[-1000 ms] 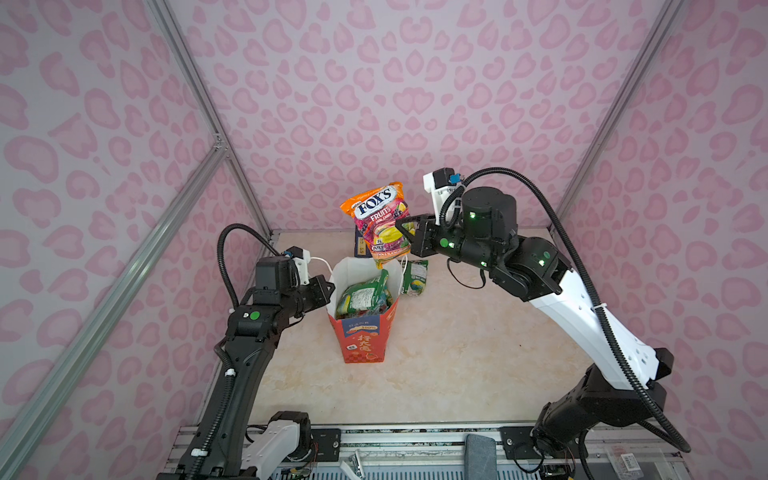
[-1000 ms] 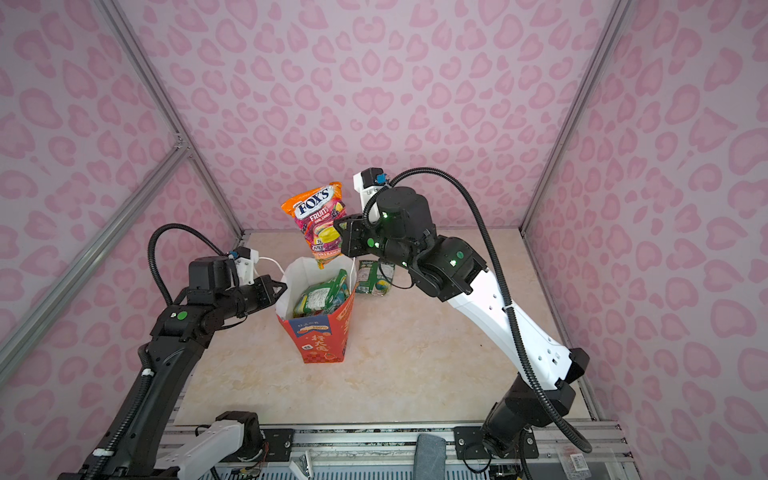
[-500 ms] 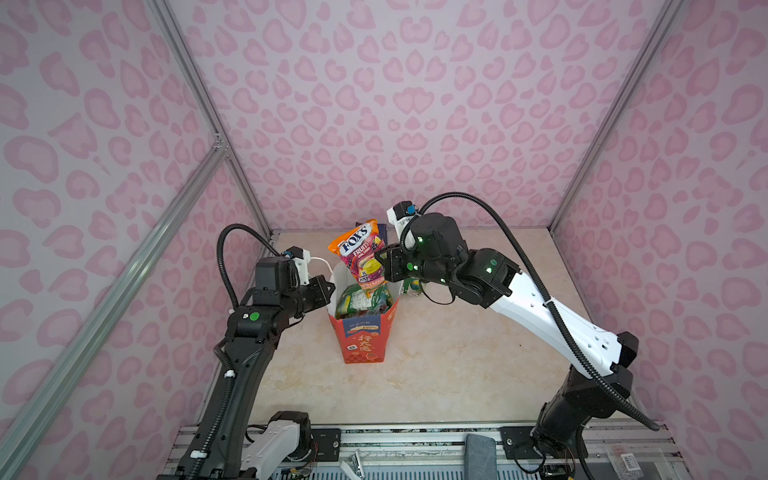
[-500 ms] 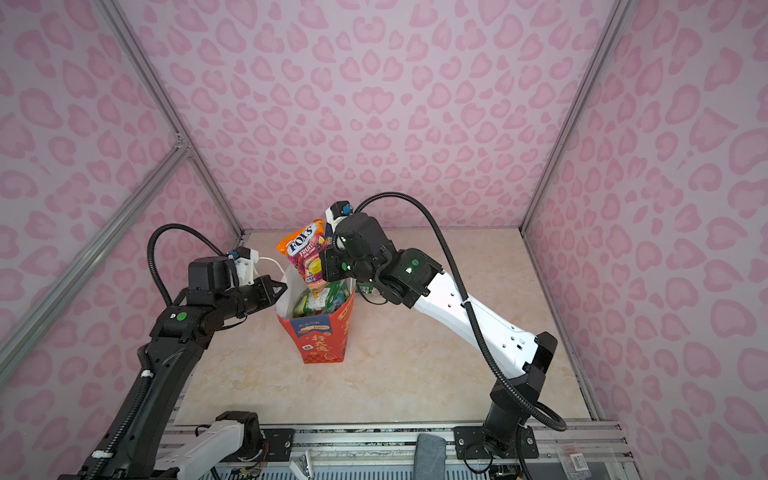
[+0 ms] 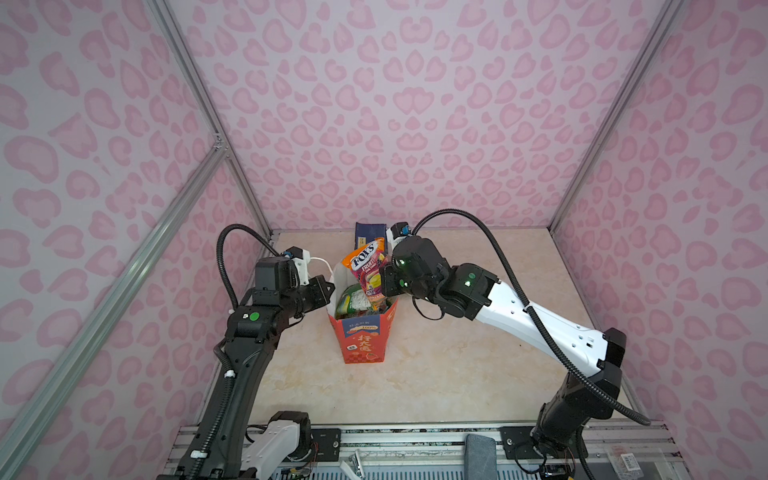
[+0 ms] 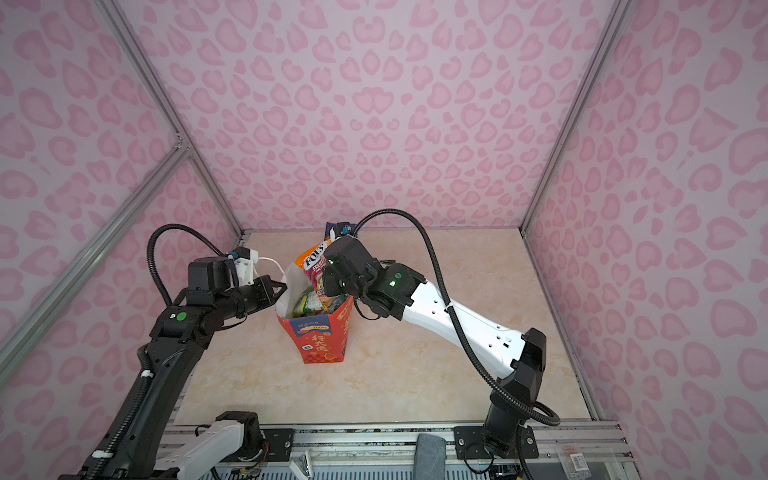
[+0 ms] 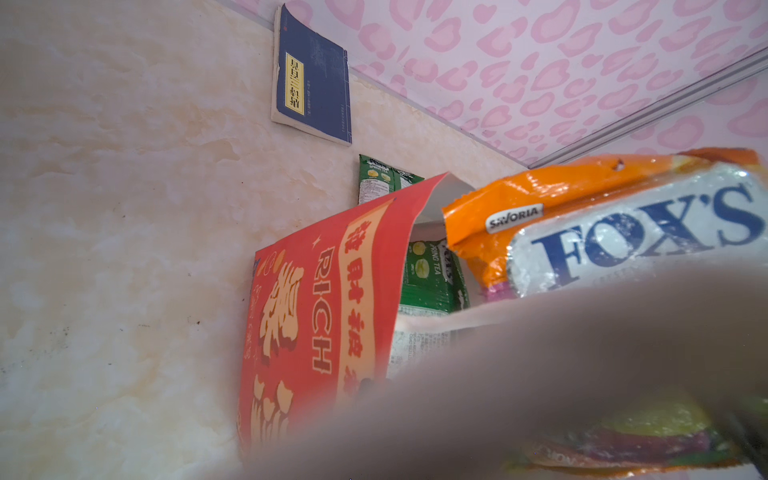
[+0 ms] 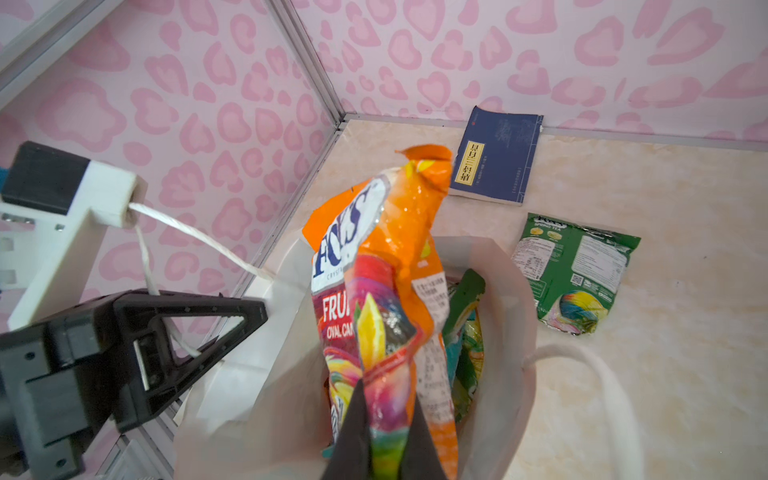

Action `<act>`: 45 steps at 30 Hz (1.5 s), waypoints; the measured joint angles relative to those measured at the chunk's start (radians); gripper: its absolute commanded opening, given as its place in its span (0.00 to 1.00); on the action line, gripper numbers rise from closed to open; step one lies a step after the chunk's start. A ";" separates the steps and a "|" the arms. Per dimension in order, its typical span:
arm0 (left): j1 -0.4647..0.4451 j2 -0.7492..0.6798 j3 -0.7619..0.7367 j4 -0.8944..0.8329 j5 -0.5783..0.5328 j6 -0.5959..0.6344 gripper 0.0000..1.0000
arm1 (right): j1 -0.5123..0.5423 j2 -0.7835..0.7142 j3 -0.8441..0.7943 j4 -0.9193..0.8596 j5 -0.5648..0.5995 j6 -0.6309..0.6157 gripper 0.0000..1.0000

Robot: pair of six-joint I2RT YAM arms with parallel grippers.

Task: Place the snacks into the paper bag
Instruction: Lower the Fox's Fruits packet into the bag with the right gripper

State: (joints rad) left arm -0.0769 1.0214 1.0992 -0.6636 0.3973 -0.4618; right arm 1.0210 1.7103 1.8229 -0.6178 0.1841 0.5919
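Now, in both top views, the red-orange paper bag [image 5: 365,336] stands upright on the marbled table [image 5: 457,374], its mouth open. The right gripper [image 5: 385,289] pinches the right side edge of an orange FOX'S packet [image 5: 365,264]. The packet's bottom end sits inside the bag's mouth and its top sticks up above the rim. A second ago the packet hung high in the air above the bag. Half a second ago it was just over the mouth. The left gripper [image 5: 329,288] is pressed together on the bag's left rim, in the same place as a second ago. Green packets [image 5: 353,301] lie inside the bag. A dark-blue booklet [image 5: 368,235] lies flat by the back wall.

The left wrist view shows the bag's red side panel, printed "RICH", with the orange packet rising from the mouth. A green Spring Tea packet [image 7: 384,178] lies on the table beyond the bag. A grey blur fills the foreground, so this gripper's jaws cannot be made out here.

In the right wrist view, two dark fingers [image 8: 353,436] clamp the packet's rainbow-coloured side edge over the bag's white inside. The left gripper's black tip bites the white rim. A white cord handle [image 8: 573,350] loops out from the bag's other side. The Spring Tea packet lies on the table near the bag, apart from it, with the booklet farther back.
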 measured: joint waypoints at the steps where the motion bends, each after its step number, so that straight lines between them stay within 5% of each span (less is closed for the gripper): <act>1: 0.000 0.000 0.000 0.000 0.000 0.000 0.08 | 0.005 0.006 0.000 0.007 0.007 0.005 0.00; 25: 0.001 -0.015 -0.003 0.003 0.007 0.000 0.08 | 0.097 0.033 -0.082 0.073 0.114 0.251 0.00; 45: 0.001 -0.022 -0.004 0.007 0.015 0.000 0.08 | 0.117 0.054 -0.092 0.069 0.157 0.317 0.04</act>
State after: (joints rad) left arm -0.0761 0.9997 1.0954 -0.6567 0.4122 -0.4622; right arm 1.1378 1.7641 1.7313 -0.5491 0.3412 0.9089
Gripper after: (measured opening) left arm 0.083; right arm 0.083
